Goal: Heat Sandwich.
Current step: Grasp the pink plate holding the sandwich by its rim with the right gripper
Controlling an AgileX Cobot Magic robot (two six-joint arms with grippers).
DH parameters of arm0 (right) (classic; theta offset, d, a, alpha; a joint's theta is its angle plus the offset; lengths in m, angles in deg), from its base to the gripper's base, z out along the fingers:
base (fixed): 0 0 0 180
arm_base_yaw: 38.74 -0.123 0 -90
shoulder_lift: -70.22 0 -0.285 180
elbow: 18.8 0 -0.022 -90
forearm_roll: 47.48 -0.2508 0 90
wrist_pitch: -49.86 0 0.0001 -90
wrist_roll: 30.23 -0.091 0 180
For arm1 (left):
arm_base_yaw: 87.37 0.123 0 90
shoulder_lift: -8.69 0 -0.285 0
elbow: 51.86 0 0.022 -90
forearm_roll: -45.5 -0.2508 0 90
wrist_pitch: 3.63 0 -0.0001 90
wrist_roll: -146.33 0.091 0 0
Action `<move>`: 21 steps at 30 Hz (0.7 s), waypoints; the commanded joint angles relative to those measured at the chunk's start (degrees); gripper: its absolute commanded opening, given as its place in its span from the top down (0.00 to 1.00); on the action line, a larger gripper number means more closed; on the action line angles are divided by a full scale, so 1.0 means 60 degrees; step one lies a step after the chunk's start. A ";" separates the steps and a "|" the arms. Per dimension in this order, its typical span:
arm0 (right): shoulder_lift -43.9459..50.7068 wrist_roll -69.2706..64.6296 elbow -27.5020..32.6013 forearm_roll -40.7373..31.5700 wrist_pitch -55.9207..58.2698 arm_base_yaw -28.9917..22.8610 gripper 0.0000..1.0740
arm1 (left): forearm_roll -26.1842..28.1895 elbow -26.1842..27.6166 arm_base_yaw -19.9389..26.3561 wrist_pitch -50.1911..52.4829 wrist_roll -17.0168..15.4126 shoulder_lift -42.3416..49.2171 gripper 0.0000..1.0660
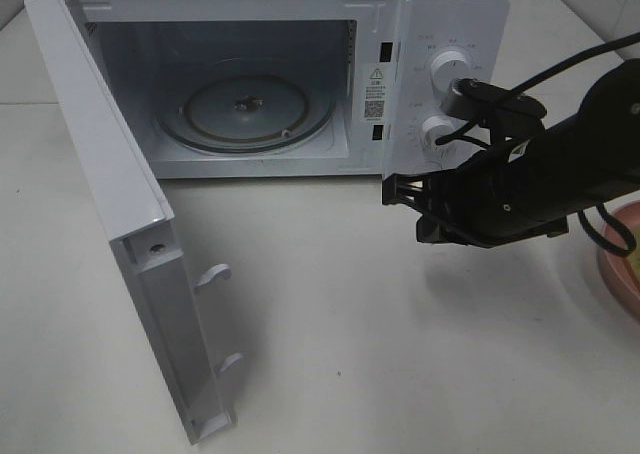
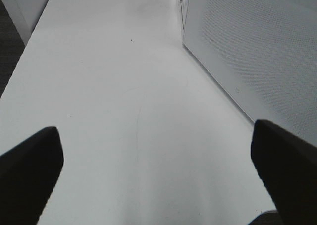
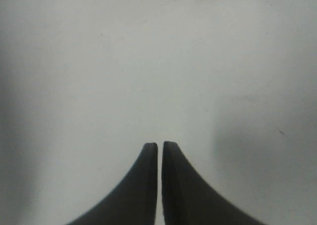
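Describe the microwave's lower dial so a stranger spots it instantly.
Find the white microwave with its door open. Right of the cavity are two round white dials. The lower dial sits beneath the upper dial, nearest the black arm.

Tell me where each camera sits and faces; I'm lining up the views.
Exterior high: mounted high, looks down on open microwave, table, pink plate; right gripper shows.
Left wrist: on left arm, looks along table beside microwave; open left gripper shows.
Right wrist: on right arm, faces table; shut fingers show.
Shared: all see the table.
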 commanded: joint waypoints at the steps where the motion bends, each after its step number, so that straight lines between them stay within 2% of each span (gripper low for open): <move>1: 0.0497 0.1270 0.0010 0.0678 0.0888 -0.0057 0.92 | -0.0029 -0.0010 0.0038 0.0048 0.0000 0.0153 0.08; 3: 0.0621 0.1346 0.0010 0.0955 0.1136 -0.0057 0.92 | -0.0029 -0.0010 0.0038 0.0048 0.0000 0.0153 0.08; 10: 0.1585 0.1308 0.0010 0.3104 0.3209 -0.0057 0.89 | -0.0029 -0.0010 0.0038 0.0048 0.0000 0.0153 0.08; 13: 0.1776 0.1241 0.0010 0.3457 0.3638 0.0010 0.89 | -0.0029 -0.0010 0.0038 0.0048 0.0000 0.0153 0.08; 17: 0.2063 0.1012 0.0010 0.3524 0.4421 0.0573 0.86 | -0.0029 -0.0010 0.0038 0.0048 0.0000 0.0153 0.08; 21: 0.2235 0.0707 0.0010 0.3676 0.4899 0.1270 0.70 | -0.0029 -0.0010 0.0038 0.0048 0.0000 0.0153 0.08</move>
